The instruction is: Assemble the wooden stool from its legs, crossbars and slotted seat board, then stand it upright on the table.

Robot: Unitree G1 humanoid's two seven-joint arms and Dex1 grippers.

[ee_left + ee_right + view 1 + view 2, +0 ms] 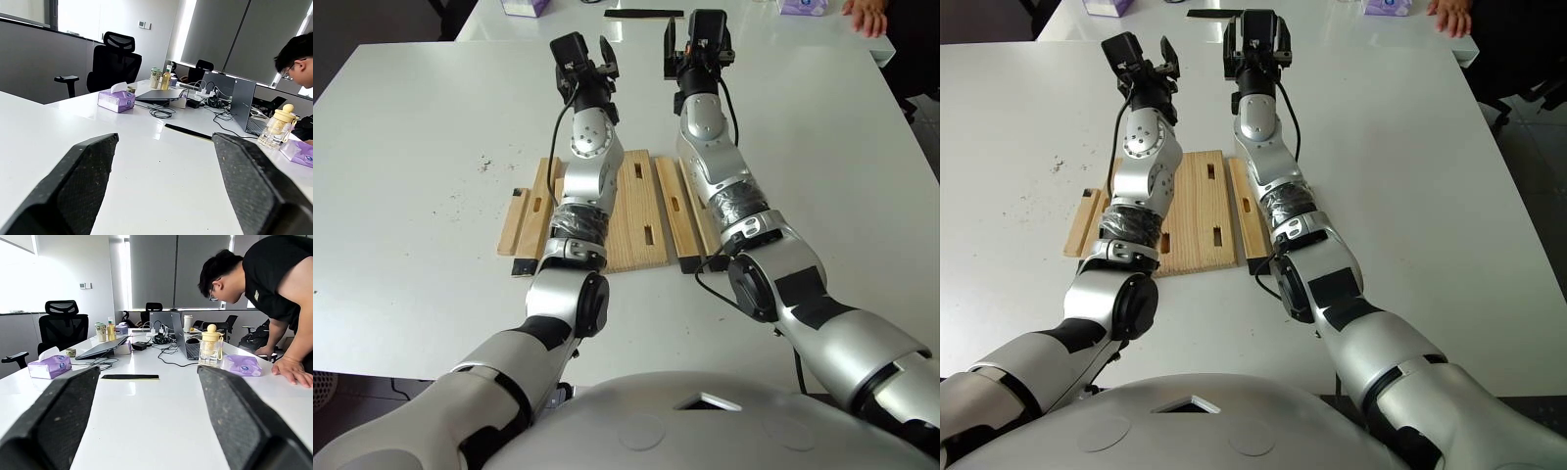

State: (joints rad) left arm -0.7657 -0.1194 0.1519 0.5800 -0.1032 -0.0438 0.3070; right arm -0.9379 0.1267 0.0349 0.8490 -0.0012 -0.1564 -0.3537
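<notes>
The slotted seat board (631,211) lies flat at frame centre on the white tabletop (822,147). The leg and crossbar pieces (517,223) lie flat along both its sides. Higher in frame, the left gripper (166,138) and right gripper (149,372) have their fingers spread, grasping nothing.

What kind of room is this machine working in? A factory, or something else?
Most likely an office or meeting room, not a factory. A black office chair stands behind the white tables, and an open laptop with trailing cables and a tissue box sit on them.
</notes>
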